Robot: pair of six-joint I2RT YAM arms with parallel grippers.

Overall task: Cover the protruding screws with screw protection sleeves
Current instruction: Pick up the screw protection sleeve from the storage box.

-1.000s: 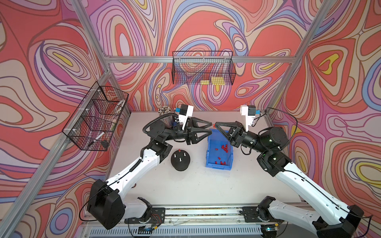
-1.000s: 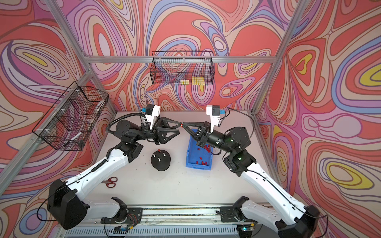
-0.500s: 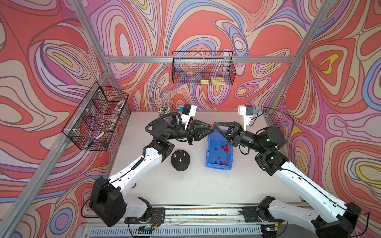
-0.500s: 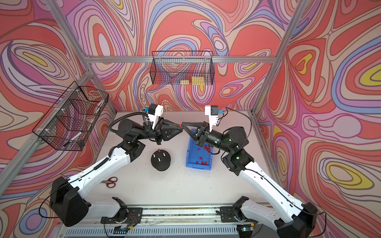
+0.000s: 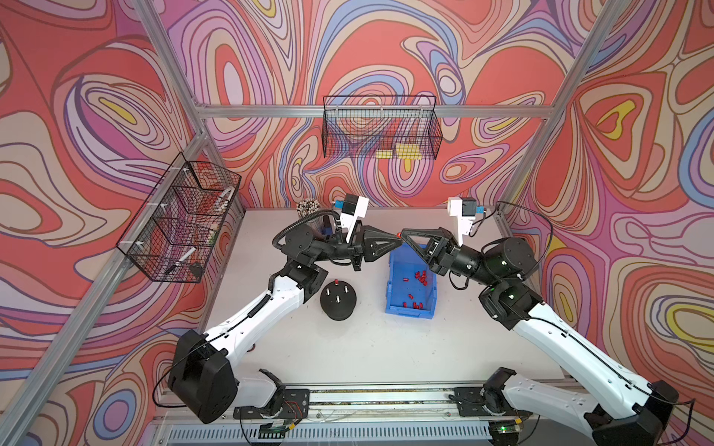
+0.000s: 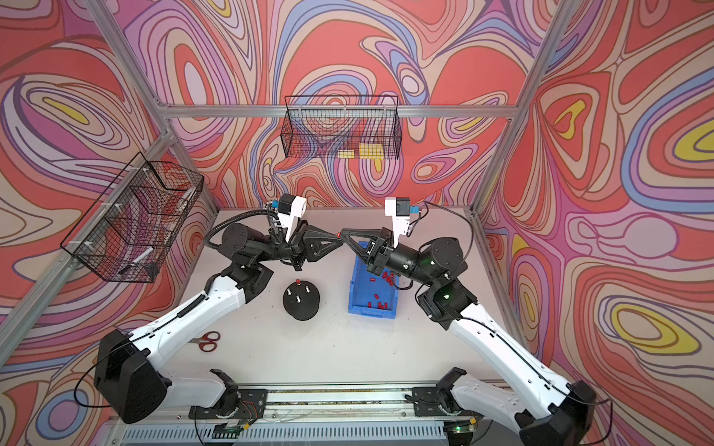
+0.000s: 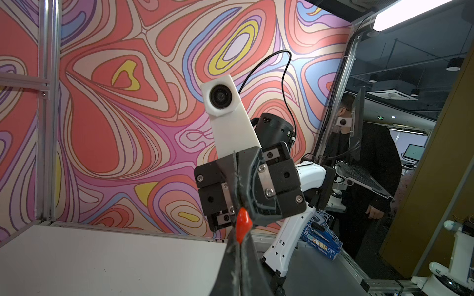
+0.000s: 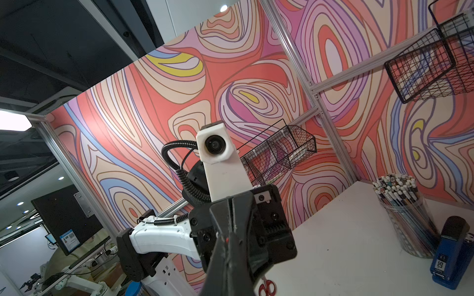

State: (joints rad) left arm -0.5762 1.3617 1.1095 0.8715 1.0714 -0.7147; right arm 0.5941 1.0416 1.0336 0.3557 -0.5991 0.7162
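I'm running a robotics lab cell: aluminium framing [image 5: 371, 111] and swirl-printed walls [image 5: 386, 46] box in a white surface [image 5: 367, 347], arm bases [image 5: 201, 378] sit on a rail [image 5: 386, 397] at the near edge; beyond, a monitor [image 7: 413, 153] and ceiling light [image 7: 405, 14] of an office.

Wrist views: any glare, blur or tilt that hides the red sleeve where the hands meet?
Left wrist view: red sleeve sharp and evenly lit, ceiling lamp blown out at the edge. Right wrist view: picture strongly tilted, light panel clipped white, sleeve only a tiny red speck.
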